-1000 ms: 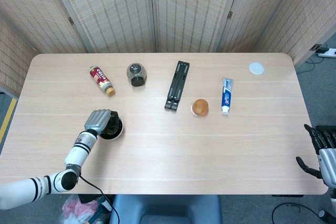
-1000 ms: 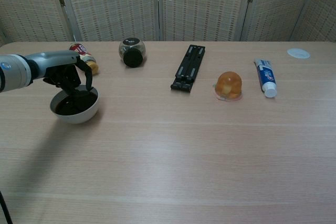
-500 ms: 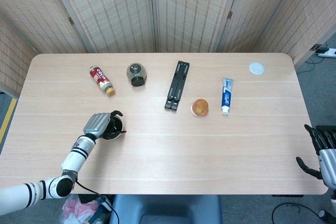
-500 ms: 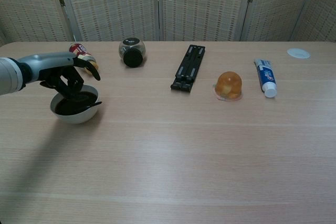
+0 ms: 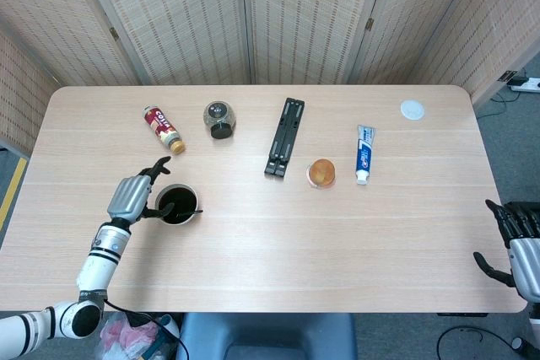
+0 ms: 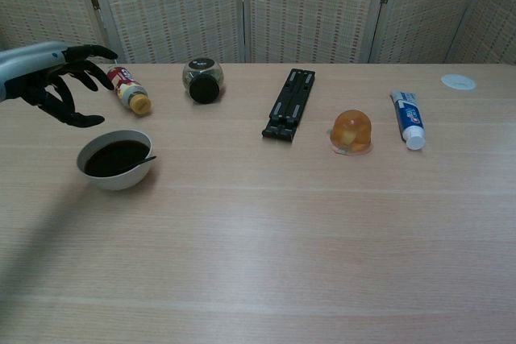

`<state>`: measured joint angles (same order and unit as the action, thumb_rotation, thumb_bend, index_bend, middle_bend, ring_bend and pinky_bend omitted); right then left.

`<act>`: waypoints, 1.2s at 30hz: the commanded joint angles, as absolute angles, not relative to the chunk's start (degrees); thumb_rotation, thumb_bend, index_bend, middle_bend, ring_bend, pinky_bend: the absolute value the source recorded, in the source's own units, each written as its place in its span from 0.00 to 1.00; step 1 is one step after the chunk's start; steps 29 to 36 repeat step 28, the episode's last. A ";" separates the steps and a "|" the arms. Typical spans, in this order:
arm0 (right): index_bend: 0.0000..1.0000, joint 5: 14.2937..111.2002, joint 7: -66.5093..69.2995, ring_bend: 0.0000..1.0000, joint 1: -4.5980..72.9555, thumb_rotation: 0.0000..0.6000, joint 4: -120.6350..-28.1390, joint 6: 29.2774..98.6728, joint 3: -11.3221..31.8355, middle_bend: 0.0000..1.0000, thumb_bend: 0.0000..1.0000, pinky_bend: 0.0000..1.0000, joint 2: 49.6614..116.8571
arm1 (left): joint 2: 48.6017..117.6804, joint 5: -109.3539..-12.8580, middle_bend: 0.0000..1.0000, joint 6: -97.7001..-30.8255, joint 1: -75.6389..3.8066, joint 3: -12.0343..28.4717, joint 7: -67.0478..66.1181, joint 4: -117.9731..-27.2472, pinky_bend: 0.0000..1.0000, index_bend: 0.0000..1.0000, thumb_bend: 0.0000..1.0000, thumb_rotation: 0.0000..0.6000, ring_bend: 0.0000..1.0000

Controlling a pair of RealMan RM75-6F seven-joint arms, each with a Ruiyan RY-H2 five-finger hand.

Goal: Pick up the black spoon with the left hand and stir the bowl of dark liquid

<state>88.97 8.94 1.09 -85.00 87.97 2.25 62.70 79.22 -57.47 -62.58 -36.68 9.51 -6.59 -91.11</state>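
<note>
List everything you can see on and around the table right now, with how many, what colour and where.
White bowl of dark liquid: one, near left.
Black spoon: one, lying in the bowl, handle over the right rim.
Red-and-white bottle with tan cap: one, lying far left.
Round dark-lidded jar: one, lying right of the bottle.
Black folded stand: one, centre.
Orange jelly cup: one, right of the stand.
Blue-and-white toothpaste tube: one, right.
White round lid: one, far right corner.
Left hand: black fingers spread, above and left of the bowl.
Right hand: black, beyond the table's right edge.

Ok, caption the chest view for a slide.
Open left hand above the bowl; black spoon rests inside it.
</note>
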 commanded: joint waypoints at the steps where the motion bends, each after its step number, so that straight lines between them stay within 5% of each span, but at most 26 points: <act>1: 0.00 89.27 9.06 0.12 1.47 1.00 -84.99 87.50 2.13 0.17 0.19 0.09 62.60 | 78.00 -60.07 0.28 -67.69 -33.61 8.39 -8.20 -91.70 0.41 0.09 0.32 1.00 0.24; 21: 0.00 90.91 11.31 0.12 3.28 1.00 -85.24 85.37 1.26 0.17 0.19 0.09 62.33 | 72.52 -74.50 0.28 -89.37 -16.43 -0.28 -14.00 -96.72 0.34 0.10 0.30 1.00 0.23; 36: 0.00 91.02 11.38 0.12 3.87 1.00 -84.99 84.85 1.29 0.17 0.19 0.09 62.71 | 73.23 -77.39 0.26 -92.19 -13.27 -0.99 -16.27 -95.64 0.33 0.14 0.30 1.00 0.23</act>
